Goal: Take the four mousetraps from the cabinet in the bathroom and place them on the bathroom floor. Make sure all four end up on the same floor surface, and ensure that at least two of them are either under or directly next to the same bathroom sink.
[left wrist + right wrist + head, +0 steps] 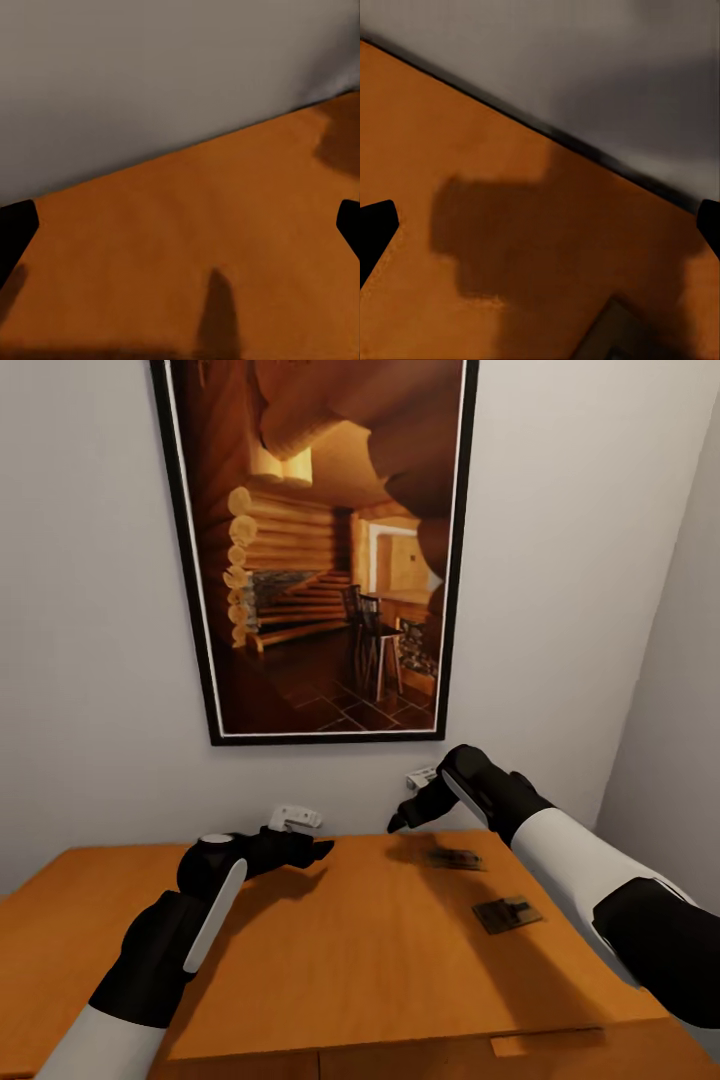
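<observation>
Orange-brown cabinet top stands below a framed picture on the wall. Two mousetraps lie near the right tool. Both left tool and right have fingers apart, holding nothing.

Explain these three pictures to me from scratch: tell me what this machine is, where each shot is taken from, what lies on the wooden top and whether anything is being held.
This is a simulated two-armed robot. The large picture comes from a camera on its head, looking down over both arms. The left gripper and right gripper hover over the orange-brown top of the cabinet, below a framed picture on the wall.

The other two pictures come from cameras near each gripper, looking along its fingers; the dark shapes at their edges are fingertips, spread wide apart.

Two mousetraps lie on the top near the right arm: one closer to the robot, one further back, in shadow. Two small white objects by the wall are too unclear to name. Nothing is held.
</observation>
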Motion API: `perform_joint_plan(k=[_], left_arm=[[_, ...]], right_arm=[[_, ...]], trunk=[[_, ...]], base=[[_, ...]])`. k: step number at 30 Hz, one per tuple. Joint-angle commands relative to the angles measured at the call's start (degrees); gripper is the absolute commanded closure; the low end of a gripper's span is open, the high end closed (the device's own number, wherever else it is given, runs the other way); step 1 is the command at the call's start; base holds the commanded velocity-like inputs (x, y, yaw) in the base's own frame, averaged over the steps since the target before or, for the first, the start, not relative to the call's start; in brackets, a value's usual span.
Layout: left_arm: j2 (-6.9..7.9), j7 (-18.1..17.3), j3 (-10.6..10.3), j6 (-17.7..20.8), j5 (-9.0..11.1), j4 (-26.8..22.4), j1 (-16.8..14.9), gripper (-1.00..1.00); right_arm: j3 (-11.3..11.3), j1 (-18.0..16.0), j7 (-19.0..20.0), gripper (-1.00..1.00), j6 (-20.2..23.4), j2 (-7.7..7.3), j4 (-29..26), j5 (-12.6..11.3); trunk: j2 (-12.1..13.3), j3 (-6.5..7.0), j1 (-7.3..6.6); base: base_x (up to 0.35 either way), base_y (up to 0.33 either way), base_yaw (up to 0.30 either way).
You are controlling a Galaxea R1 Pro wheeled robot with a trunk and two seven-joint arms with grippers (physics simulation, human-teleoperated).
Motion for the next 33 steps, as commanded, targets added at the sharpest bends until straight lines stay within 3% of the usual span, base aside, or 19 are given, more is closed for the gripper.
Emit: perform_joint_plan(k=[1, 13, 33], left_arm=[[0.02, 0.0, -0.1, 0.2, 0.1, 0.0, -0.1, -1.0], [-0.05, 0.1, -0.1, 0.2, 0.3, 0.0, -0.1, -1.0], [-0.04, 0.2, -0.1, 0.1, 0.1, 0.7, -0.1, -1.0]], right_arm=[[0.4, -0.1, -0.2, -1.0, 0.2, -0.08, -0.1, -0.5], [0.4, -0.1, -0.1, -1.0, 0.2, -0.3, -0.1, -0.6], [0.3, -0.1, -0.1, -1.0, 0.2, -0.5, -0.1, -0.5]], trunk=[[0.0, -0.07, 0.0], [0.0, -0.07, 0.0], [0.0, -0.07, 0.0]], base=[[0.0, 0.0, 0.27], [0.0, 0.0, 0.238], [0.0, -0.127, 0.018]])
